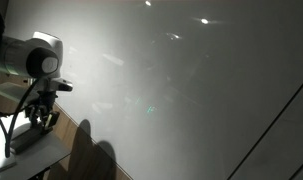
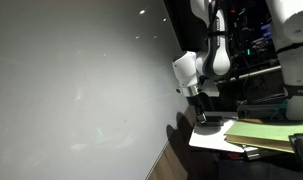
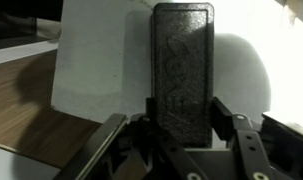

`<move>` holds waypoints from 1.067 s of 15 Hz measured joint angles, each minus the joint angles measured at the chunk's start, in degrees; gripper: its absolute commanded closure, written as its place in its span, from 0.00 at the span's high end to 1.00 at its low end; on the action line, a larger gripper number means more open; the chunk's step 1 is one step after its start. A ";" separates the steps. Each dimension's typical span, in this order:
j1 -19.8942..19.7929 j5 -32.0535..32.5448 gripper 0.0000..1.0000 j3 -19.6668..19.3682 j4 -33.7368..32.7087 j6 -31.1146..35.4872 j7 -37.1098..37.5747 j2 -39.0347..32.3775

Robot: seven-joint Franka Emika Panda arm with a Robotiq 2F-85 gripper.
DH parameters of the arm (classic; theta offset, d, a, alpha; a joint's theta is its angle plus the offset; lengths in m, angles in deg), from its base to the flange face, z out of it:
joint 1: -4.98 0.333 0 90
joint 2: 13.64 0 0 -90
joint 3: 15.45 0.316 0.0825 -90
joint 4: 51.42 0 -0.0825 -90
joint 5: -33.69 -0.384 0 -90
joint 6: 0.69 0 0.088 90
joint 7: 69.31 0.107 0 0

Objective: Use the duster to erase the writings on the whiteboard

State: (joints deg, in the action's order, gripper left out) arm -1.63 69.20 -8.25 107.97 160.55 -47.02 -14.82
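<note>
The dark grey-black duster (image 3: 183, 60) lies flat on a small white tabletop (image 3: 96, 60) and reaches between my fingers in the wrist view. My gripper (image 3: 181, 115) has a finger pad against each long side of it and looks shut on it. In both exterior views the gripper (image 1: 36, 125) (image 2: 203, 118) is low over the tabletop (image 2: 206, 138), beside the large glossy whiteboard (image 1: 191, 80) (image 2: 71, 80). The writings are too faint to make out on the board.
A wooden surface (image 3: 21, 110) runs under the tabletop's edge, along the foot of the board (image 1: 86, 150). A thick, book-like block with a green top lies at one end of the tabletop. Dark equipment racks (image 2: 256, 45) stand further back. Glare spots (image 1: 204, 20) dot the board.
</note>
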 measured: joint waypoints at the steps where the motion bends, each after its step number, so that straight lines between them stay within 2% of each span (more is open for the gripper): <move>1: -0.01 0.89 0.88 0.00 0.00 0.26 0.79 -0.49; 3: -0.03 2.12 0.99 0.00 0.01 0.95 2.27 -1.72; 4: -0.05 2.45 1.00 0.00 0.00 1.31 2.81 -2.29; 8: -0.97 2.74 1.00 0.01 -0.27 3.37 3.28 -2.90; 16: -6.13 2.54 1.00 0.23 -1.71 13.91 0.29 -2.08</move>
State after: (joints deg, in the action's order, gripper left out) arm -7.76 71.74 -8.02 106.26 174.47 -46.73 -16.90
